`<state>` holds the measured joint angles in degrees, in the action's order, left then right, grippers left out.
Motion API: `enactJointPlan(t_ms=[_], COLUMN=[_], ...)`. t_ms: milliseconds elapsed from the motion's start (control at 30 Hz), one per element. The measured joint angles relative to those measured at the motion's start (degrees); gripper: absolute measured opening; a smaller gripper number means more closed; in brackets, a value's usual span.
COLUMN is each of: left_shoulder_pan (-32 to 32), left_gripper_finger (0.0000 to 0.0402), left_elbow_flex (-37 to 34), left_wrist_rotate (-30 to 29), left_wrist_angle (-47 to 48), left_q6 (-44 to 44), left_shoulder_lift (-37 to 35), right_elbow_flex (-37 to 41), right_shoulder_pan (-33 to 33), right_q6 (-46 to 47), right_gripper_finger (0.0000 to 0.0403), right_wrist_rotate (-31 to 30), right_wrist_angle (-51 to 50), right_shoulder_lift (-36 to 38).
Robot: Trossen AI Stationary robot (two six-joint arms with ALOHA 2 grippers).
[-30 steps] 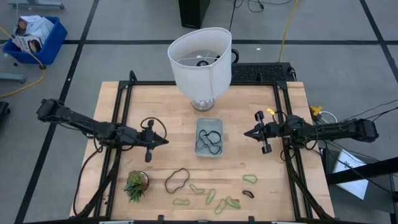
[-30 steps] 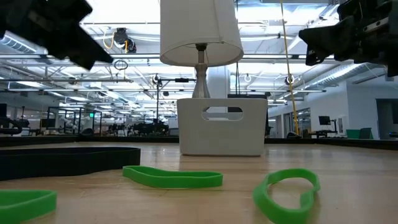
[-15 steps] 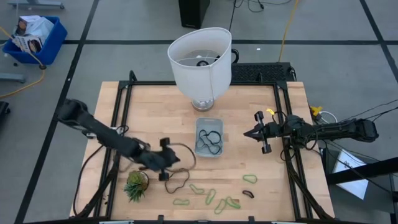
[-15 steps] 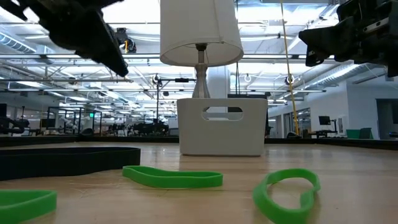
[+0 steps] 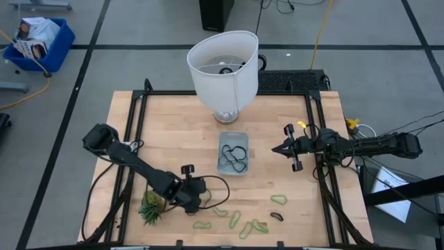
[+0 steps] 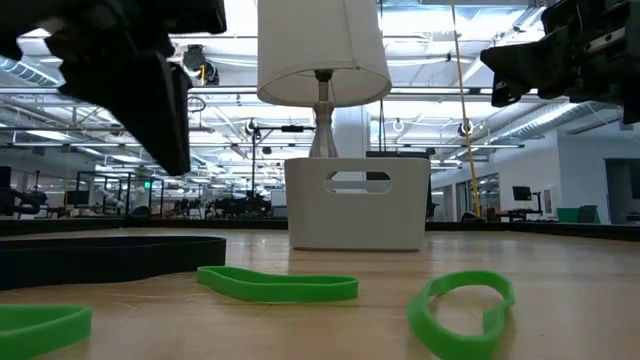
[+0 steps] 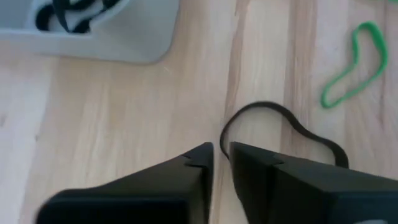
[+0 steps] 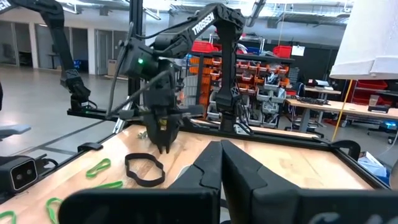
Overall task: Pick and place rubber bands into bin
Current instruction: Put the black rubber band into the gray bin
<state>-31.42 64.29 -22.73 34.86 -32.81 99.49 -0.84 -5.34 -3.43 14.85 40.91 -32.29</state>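
Now, left to right across the tabletop (image 5: 173, 118), with the bin (image 5: 234, 154) as landmark:

Left end effector: the left end effector (image 5: 196, 196) hangs low over the wood on the near-left side of the bin, its fingers (image 7: 193, 163) nearly pinched together and holding nothing.

Target band: the large dark rubber band (image 7: 283, 127) lies flat just ahead of those fingertips, apparently not yet touched; its nearer end curves right in front of the narrow gap.

Long axis: in the left wrist view the loop runs slantwise away from the tips, toward a small green rubber band (image 7: 351, 65).

Nearer arm: the left one, by far, judging from the high view.

Bin contents: dark bands (image 5: 233, 157) already lie inside.

Loose green bands: several (image 5: 236, 219) are scattered nearer the front edge than the bin, with a small dark one (image 5: 276, 216) among them.

Right end effector: the right end effector (image 5: 277, 148) waits level with the bin on its right side, clenched and empty.

View difference: overhead, the left arm covers the big loop; the wrist and low cameras show it clear of the fingers.
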Motion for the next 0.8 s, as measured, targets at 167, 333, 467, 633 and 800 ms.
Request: enactJointPlan(t_ms=[167,333,467,633,800], left_shoulder_pan=[0.5,0.8,1.4,2.9,4.0], left_gripper_finger=[0.0135,0.0190,0.0214,0.0218,0.0218], left_elbow_flex=[0.0,0.0,0.0,0.0,0.2], left_wrist_rotate=[5.2,7.4,8.2,10.8,12.5], left_wrist_angle=[0.1,0.2,0.1,-0.2,-0.5], left_q6=[-1.9,-1.9,-1.9,-1.9,-1.6], left_shoulder_lift=[1.9,3.5,5.0,7.4,9.0], right_elbow_flex=[0.0,0.0,0.0,0.0,0.0], right_shoulder_pan=[0.0,0.0,0.0,0.0,0.0], right_q6=[1.2,1.0,0.9,0.8,0.8], right_gripper_finger=[0.0000,0.0000,0.0000,0.0000,0.0000], right_wrist_rotate=[0.0,0.0,0.0,0.0,0.0], right_wrist_angle=[0.0,0.0,0.0,0.0,0.0], right_shoulder_lift=[0.0,0.0,0.0,0.0,0.0])
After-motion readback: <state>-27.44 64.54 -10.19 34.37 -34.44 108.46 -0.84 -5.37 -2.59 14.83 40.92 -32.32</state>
